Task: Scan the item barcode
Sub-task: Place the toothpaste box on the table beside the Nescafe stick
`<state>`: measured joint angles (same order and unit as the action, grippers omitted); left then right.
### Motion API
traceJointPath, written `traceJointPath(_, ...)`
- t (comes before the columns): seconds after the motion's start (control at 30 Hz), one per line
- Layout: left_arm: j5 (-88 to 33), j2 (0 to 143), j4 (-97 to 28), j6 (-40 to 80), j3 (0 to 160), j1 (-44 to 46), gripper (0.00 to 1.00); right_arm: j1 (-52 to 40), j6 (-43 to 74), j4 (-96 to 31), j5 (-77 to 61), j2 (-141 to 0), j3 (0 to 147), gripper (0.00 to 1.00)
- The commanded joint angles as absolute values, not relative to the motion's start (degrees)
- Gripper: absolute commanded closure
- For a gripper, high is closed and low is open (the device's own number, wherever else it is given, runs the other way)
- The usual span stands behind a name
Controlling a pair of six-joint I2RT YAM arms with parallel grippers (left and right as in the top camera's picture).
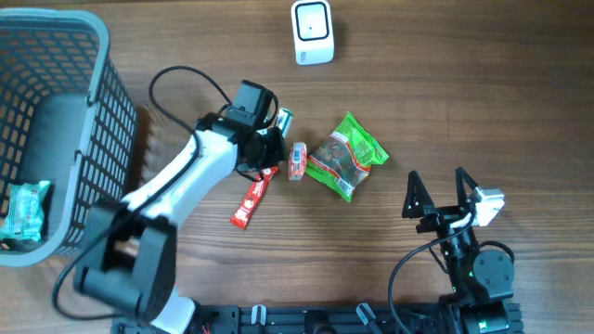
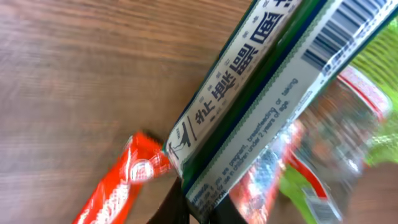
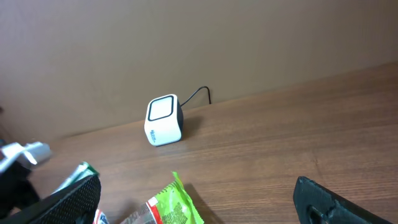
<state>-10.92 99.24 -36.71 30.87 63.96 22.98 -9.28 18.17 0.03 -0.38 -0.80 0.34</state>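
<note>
The item (image 1: pixel 284 118) is a long green-and-white pack, and my left gripper (image 1: pixel 270 139) is shut on its lower end just above the table. In the left wrist view the item (image 2: pixel 249 106) runs diagonally up from the gripper (image 2: pixel 202 210), its barcode (image 2: pixel 339 31) showing at the top right. The white scanner (image 1: pixel 313 32) stands at the far edge, well apart from the item. My right gripper (image 1: pixel 436 198) rests open at the near right with nothing between its fingers. From the right wrist, the scanner (image 3: pixel 165 119) faces the right gripper (image 3: pixel 199 208).
A green snack bag (image 1: pixel 345 156), a small red-and-white packet (image 1: pixel 297 160) and a red stick pack (image 1: pixel 252 199) lie beside the left gripper. A grey basket (image 1: pixel 88 56) at the left holds a teal packet (image 1: pixel 26 209). A black cable (image 1: pixel 186 79) loops behind the left arm.
</note>
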Motion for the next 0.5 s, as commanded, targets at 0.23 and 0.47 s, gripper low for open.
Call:
traceJointPath(0.23,-12.47,103.13,-34.87,32.25,64.05,23.0,0.41,-9.08,18.2,0.36,0.05,-0.64,0.3,0.0)
traceJointPath(0.47,-14.06,92.05,-40.86,30.11,76.95,17.12,0.35,-9.08,18.2,0.38,0.05,-0.64,0.3,0.0)
